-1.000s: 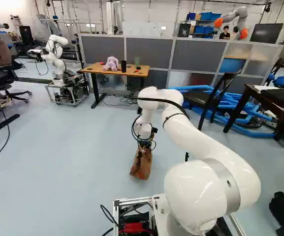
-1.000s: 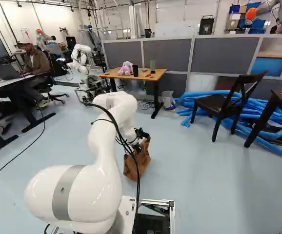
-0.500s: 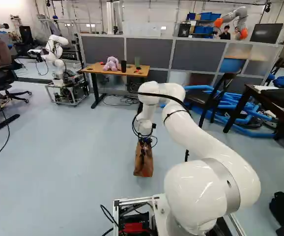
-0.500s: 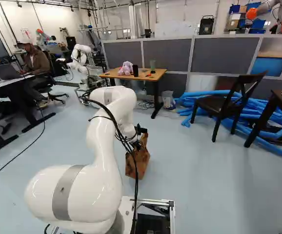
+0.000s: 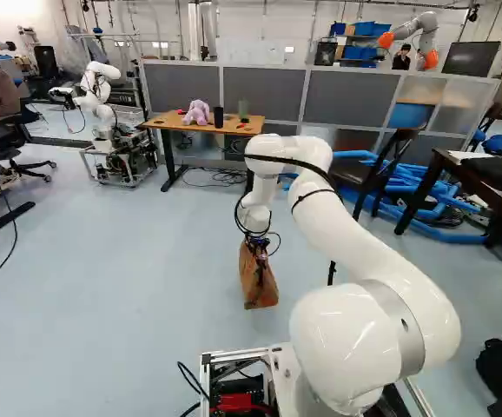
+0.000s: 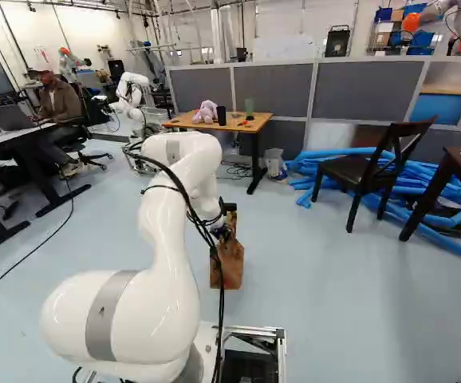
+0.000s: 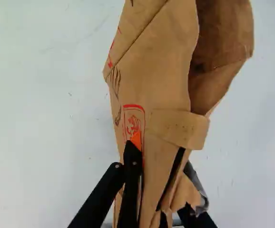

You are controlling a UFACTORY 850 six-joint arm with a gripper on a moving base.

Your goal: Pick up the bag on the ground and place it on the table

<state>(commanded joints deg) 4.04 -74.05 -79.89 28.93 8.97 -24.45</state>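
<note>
Brown paper bag [image 5: 258,287]: grasped in the fingers [image 5: 257,250], 1 on each of 2 sides, near and just left of the arm [image 5: 364,252] in the left base view. Wrist view: 1 finger lies along the bag, orange pad [image 7: 136,139] against the paper; the other is mostly hidden by folds on the opposite side. Bag hangs below the wrist, slightly tilted in the left base view; contact between its bottom and the floor [image 5: 129,261] cannot be determined. Red marks and a drawn fork show on the paper. Wooden tabletop [image 6: 254,123]: far side, well apart from the bag, in front of grey partitions [image 6: 274,89]. It carries 1 purple plush toy [image 5: 197,112] toward the left, with 1 black cylinder [image 5: 219,116] and 1 green cup [image 5: 243,109] to the toy's right. Another robot [image 5: 102,87] stands left of this table. To the right: 1 dark chair [image 6: 361,169], with blue tubes [image 6: 317,162] beside and behind it.
</note>
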